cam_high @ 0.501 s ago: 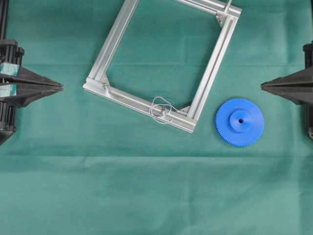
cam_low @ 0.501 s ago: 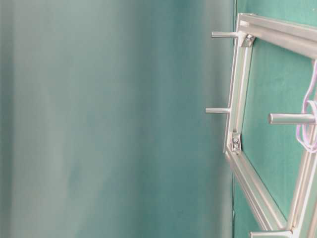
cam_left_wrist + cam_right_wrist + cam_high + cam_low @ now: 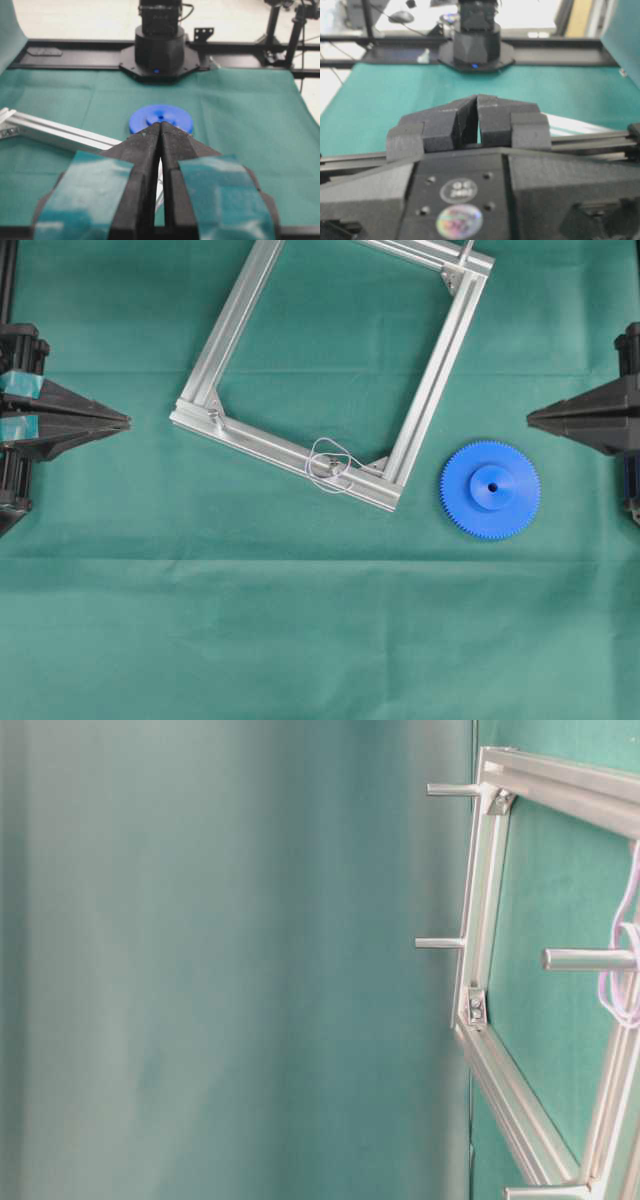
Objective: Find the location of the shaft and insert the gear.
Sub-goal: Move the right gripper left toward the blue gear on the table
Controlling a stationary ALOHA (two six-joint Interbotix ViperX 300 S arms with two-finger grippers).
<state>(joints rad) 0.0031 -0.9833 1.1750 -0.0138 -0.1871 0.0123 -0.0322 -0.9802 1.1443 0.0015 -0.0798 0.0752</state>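
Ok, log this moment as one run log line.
left gripper: shut, empty | right gripper: shut, empty | blue gear: flat on cloth, right of aluminium frame | shaft: bare

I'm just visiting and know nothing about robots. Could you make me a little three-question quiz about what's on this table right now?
1. True or false: the blue gear already sits on the metal frame.
2. What loops around the small upright pin on the frame's bar? A) a rubber band B) thin pale wire C) blue tape
3. How do the jaws of the left gripper and the right gripper stand?

Key
1. False: it lies on the green cloth beside the frame, apart from it.
2. B
3. Both are shut and hold nothing.
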